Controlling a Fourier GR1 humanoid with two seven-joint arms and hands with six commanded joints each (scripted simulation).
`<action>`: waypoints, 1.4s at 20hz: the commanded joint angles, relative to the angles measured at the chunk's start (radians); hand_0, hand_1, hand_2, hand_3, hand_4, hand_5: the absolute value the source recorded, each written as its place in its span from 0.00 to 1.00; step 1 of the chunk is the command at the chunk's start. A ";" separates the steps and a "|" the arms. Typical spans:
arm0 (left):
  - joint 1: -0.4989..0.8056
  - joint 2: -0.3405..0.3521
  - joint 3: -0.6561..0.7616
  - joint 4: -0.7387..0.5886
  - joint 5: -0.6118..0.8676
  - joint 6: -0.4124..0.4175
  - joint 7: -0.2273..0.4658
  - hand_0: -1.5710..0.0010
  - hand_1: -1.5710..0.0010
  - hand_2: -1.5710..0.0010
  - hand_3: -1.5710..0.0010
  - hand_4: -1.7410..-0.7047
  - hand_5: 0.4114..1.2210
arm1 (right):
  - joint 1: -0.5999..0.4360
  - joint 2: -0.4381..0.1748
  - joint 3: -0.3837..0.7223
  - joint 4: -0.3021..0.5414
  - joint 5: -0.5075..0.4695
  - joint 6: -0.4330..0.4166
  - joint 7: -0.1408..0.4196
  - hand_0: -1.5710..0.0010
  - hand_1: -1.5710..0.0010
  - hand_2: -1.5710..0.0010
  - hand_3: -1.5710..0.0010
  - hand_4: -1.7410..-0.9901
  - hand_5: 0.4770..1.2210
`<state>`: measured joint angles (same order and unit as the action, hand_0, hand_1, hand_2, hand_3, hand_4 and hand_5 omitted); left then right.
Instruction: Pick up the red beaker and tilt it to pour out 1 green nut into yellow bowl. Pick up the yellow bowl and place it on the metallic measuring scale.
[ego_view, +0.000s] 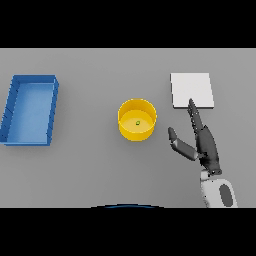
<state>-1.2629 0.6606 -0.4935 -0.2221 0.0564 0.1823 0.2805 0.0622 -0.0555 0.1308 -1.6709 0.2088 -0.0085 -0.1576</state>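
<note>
Yellow bowl (137, 120) at frame centre on grey tabletop (90, 170), green nut (138, 123) already inside; pour step looks done. Red beaker not visible. Right robot hand (202, 142) lower right, fingers straight, thumb spread toward bowl, holding nothing; likely lining up for bowl grasp. Metallic scale (192, 90) upper right, near fingertips. Blue tray (30, 109) at left. Left robot hand out of view.

The right hand (204, 142) hides the near edge of the measuring scale (192, 90) behind its fingertips (190, 103). The nut (138, 123) in the yellow bowl (137, 131) is too small to show its shape. The bowl's near wall hides part of its floor.
</note>
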 joint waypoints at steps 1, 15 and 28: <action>0.039 0.011 0.009 -0.041 0.030 0.011 0.032 0.00 0.00 0.00 0.07 0.00 1.00 | -0.001 -0.005 0.001 -0.003 0.013 -0.006 -0.003 1.00 1.00 1.00 1.00 0.74 0.29; 0.607 0.130 -0.063 -0.776 0.308 0.339 0.299 0.00 0.00 0.00 0.12 0.00 0.82 | 0.004 -0.005 0.003 -0.006 0.021 -0.015 -0.013 1.00 1.00 1.00 1.00 0.76 0.28; 0.672 0.259 -0.160 -0.931 0.389 0.034 0.223 0.79 0.82 0.82 0.85 0.96 0.29 | -0.001 -0.015 0.003 0.008 0.021 -0.007 -0.008 1.00 1.00 1.00 1.00 0.79 0.28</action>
<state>-0.5910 0.9195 -0.6533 -1.1533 0.4454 0.2158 0.5041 0.0607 -0.0701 0.1343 -1.6628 0.2296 -0.0148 -0.1633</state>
